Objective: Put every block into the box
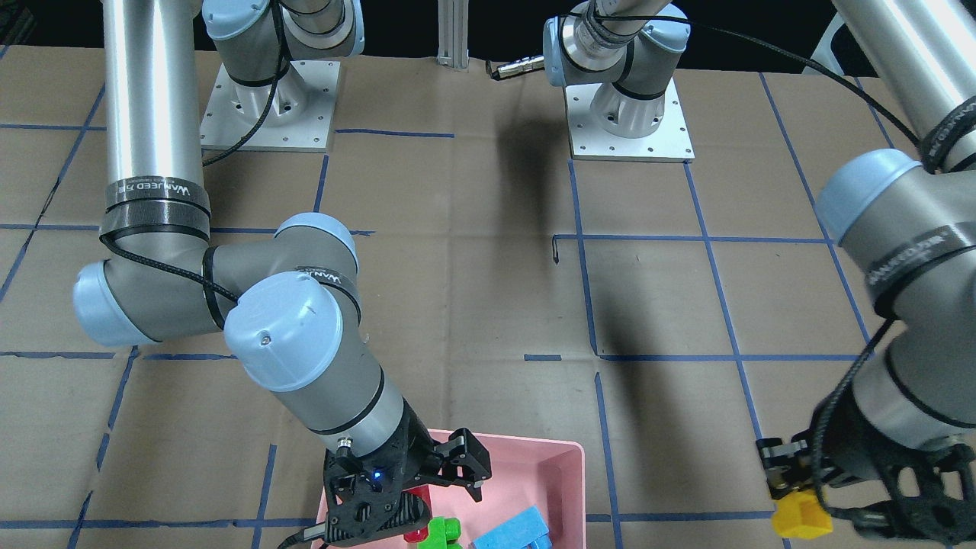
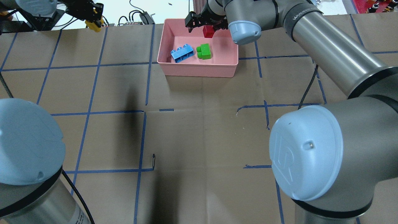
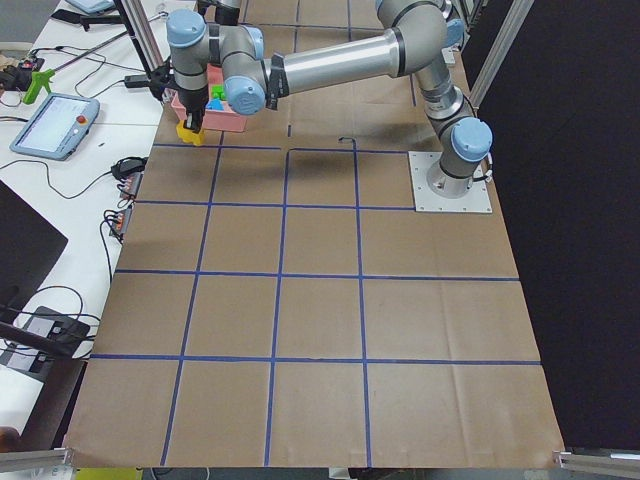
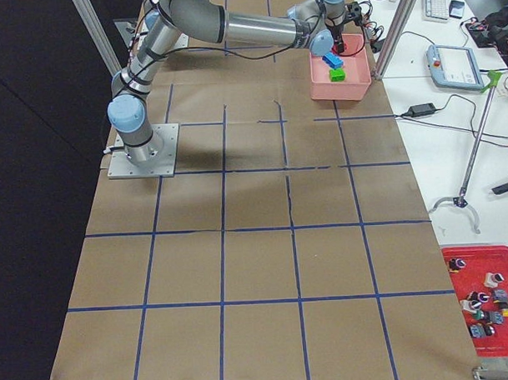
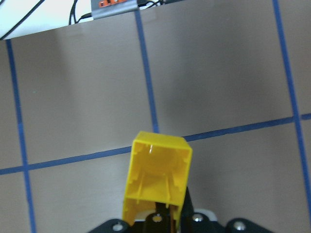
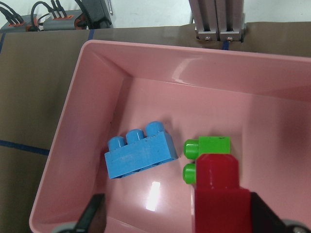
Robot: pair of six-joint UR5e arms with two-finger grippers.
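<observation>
blue brick (image 2: 182, 53) and green brick (image 2: 204, 51) are lodged in the pink tray (image 2: 196, 70); red brick (image 2: 208, 31) is flanked there by spread fingers of the right gripper (image 2: 205, 26); yellow brick (image 1: 801, 517), pinched by the left gripper (image 1: 793, 492) well aside, is left to be delivered

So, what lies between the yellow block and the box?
Nothing: only bare table crossed by blue tape, seen in the front-facing and overhead views, between yellow block and box.

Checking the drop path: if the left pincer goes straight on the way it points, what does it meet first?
Probably the table. The left pincer holds the yellow block over bare brown paper by a blue tape line, with nothing between. The box is not under it. Height is unclear.
</observation>
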